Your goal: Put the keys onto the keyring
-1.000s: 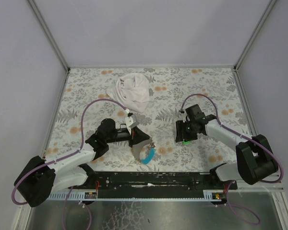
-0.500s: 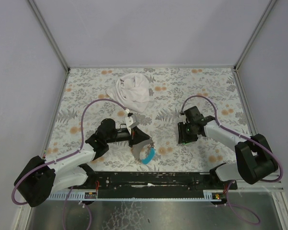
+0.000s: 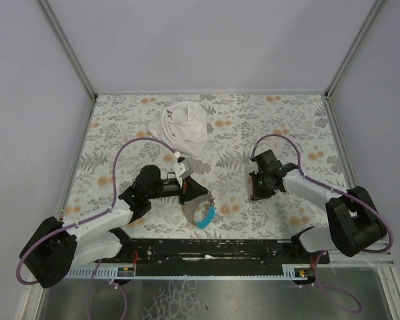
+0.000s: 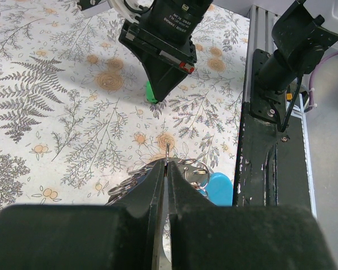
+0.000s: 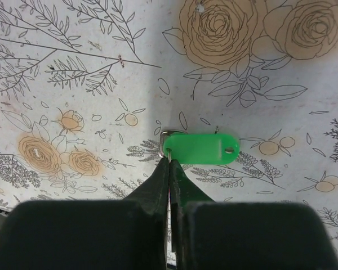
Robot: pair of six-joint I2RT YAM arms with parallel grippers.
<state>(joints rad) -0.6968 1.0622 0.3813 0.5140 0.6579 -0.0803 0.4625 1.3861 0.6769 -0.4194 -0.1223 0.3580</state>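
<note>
One green plastic-headed metal key (image 5: 200,149), one thin metal keyring with a light-blue piece (image 3: 205,215), one crumpled white cloth (image 3: 185,127), two black robot arms (image 3: 100,227) (image 3: 313,190), one floral-printed table (image 3: 287,120).

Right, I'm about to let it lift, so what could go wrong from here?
1. The right gripper is shut on only the edge of the green key, near its metal end; the key could slip out or swivel once lifted.
2. The left gripper pinches the keyring among several overlapping loops, so the ring may twist.
</note>
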